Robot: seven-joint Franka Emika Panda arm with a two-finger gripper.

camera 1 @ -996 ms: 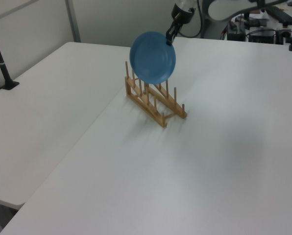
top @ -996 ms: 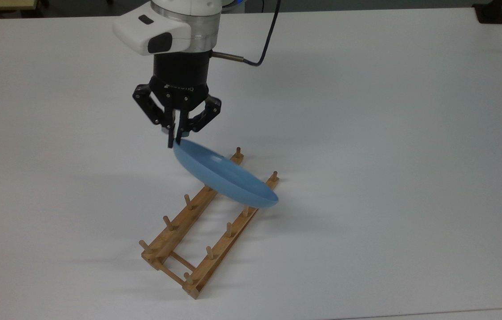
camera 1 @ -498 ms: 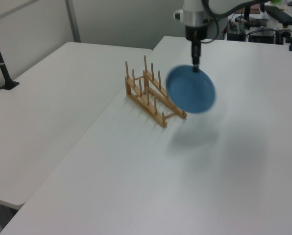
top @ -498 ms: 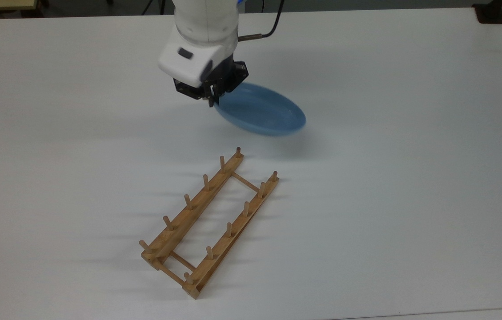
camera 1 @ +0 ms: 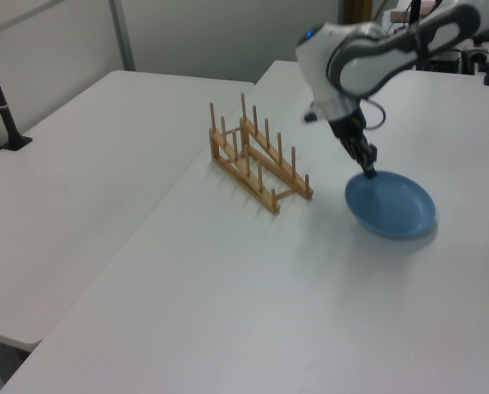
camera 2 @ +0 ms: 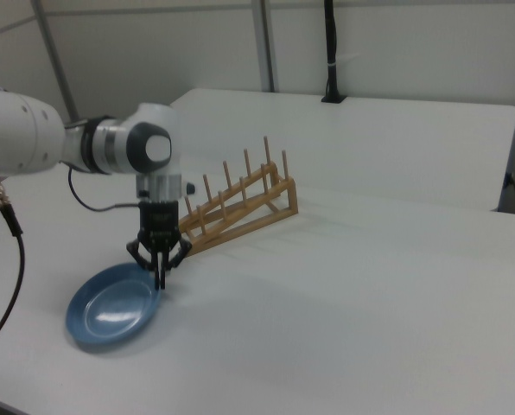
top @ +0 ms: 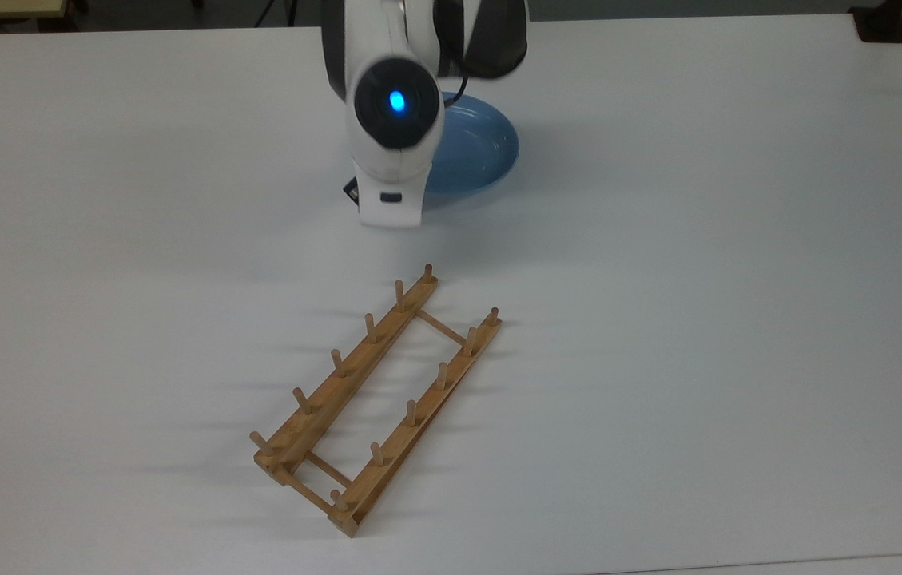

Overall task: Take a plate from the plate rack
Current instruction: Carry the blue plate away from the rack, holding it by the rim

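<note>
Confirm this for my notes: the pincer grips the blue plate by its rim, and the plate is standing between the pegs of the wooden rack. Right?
Not quite. The pincer does grip the plate by its rim, but the plate is off the rack, lying low over the table beside it, as the right view shows.

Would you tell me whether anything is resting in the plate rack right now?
The plate rack holds nothing between its pegs. The plate is held tilted just above the table, apart from it, with the tool closed on its rim.
</note>
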